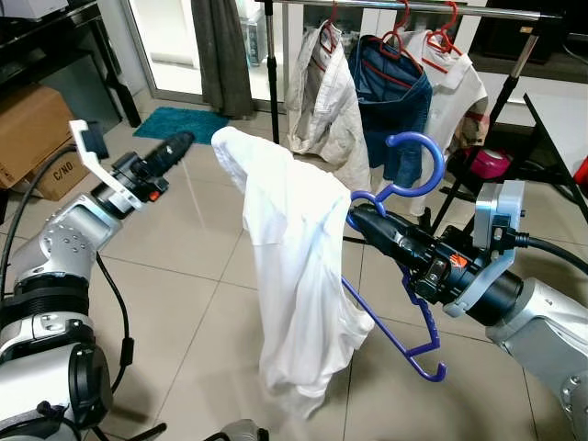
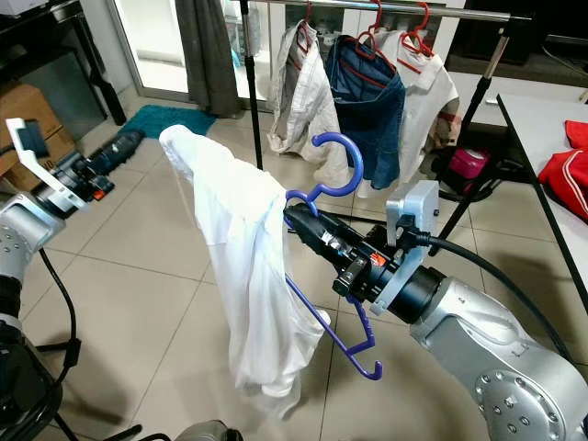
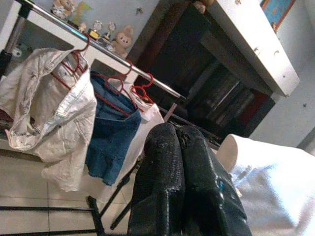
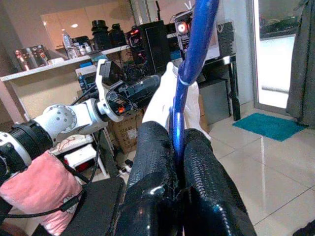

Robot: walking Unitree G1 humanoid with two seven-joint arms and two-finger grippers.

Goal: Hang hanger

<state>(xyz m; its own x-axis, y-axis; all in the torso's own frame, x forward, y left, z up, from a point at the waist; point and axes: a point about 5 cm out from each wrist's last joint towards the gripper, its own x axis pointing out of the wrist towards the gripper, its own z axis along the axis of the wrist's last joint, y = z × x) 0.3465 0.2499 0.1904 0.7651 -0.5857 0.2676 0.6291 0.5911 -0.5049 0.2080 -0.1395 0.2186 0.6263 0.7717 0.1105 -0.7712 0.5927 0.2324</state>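
Note:
A blue plastic hanger [image 1: 415,165] carries a white shirt [image 1: 294,276] that droops toward the floor. My right gripper [image 1: 360,216] is shut on the hanger just below its hook; in the right wrist view the blue hanger [image 4: 189,83] runs up between the black fingers [image 4: 152,191]. My left gripper [image 1: 184,142] is raised at the left, shut and holding nothing, its tip just short of the shirt's upper shoulder. The fingers [image 3: 182,182] are pressed together in the left wrist view. The metal clothes rail [image 1: 413,7] runs across the top, beyond the hanger.
Three garments on red hangers hang from the rail: a cream jacket [image 1: 322,101], a blue denim piece [image 1: 390,101] and a white shirt [image 1: 455,87]. A black rack leg [image 1: 459,184] slants behind the hanger. Cardboard boxes [image 1: 37,138] stand at the left, a teal mat [image 1: 184,122] farther back.

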